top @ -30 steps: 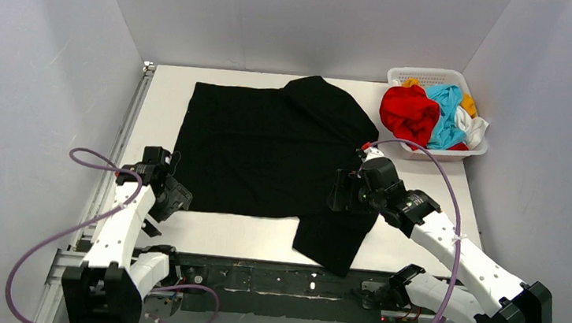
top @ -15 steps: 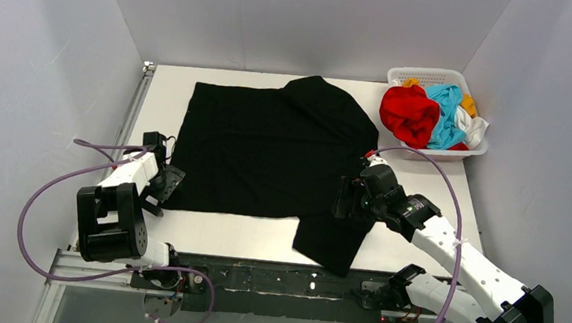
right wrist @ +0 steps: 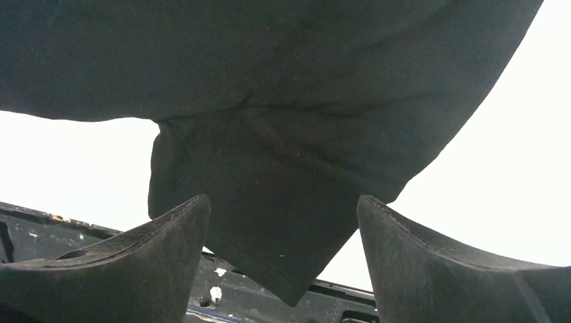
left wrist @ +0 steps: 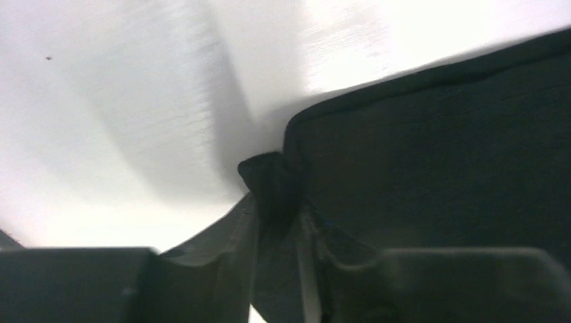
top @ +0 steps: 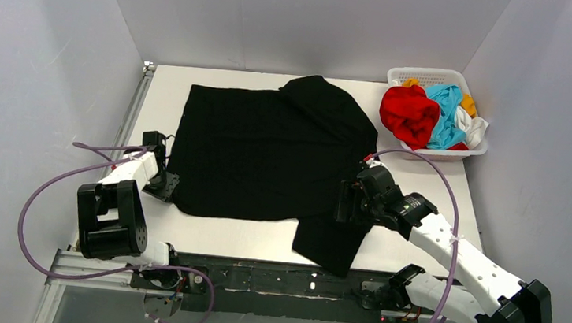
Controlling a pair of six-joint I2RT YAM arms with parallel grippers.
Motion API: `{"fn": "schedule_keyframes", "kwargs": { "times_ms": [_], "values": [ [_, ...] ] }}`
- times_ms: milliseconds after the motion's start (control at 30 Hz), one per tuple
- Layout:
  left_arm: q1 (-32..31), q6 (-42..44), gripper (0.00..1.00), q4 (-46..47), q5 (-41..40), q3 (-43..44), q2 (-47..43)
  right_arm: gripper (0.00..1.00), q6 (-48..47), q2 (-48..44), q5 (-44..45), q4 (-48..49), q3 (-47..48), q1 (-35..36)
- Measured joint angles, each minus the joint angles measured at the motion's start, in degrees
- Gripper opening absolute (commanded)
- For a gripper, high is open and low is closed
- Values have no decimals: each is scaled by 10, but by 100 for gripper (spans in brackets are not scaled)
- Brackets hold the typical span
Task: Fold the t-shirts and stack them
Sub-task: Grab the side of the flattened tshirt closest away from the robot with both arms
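Observation:
A large black t-shirt [top: 268,152] lies spread flat on the white table [top: 163,94]. One sleeve [top: 330,249] hangs over the front edge. My left gripper [top: 163,187] is at the shirt's near-left corner. In the left wrist view, that left gripper [left wrist: 279,222] is shut on a bunched corner of the black t-shirt [left wrist: 438,155]. My right gripper [top: 346,201] hovers open over the near-right side. In the right wrist view, the right gripper [right wrist: 283,202] has wide-apart fingers framing the sleeve [right wrist: 283,155], with nothing between them.
A white lattice basket [top: 433,75] stands at the back right. It holds a red t-shirt [top: 408,114], a light blue one [top: 447,114], a white one [top: 476,131] and an orange-yellow one [top: 469,105]. Grey walls enclose three sides. A black rail [top: 271,279] runs along the front edge.
My left arm swung down to the shirt's near-left corner and its jaws closed on the cloth, tugging that corner slightly. My right gripper crept a little nearer, still open.

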Motion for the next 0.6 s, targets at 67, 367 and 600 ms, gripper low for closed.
{"fn": "schedule_keyframes", "kwargs": {
  "times_ms": [67,367,600],
  "values": [
    [0,-1,6,1,9,9,11,88,0,0,-1,-7,0,4],
    [1,10,0,-18,19,34,33,79,-9,42,-10,-57,26,116],
    [2,33,0,-54,25,35,29,68,-18,157,-26,-64,37,245]
  ]
}}
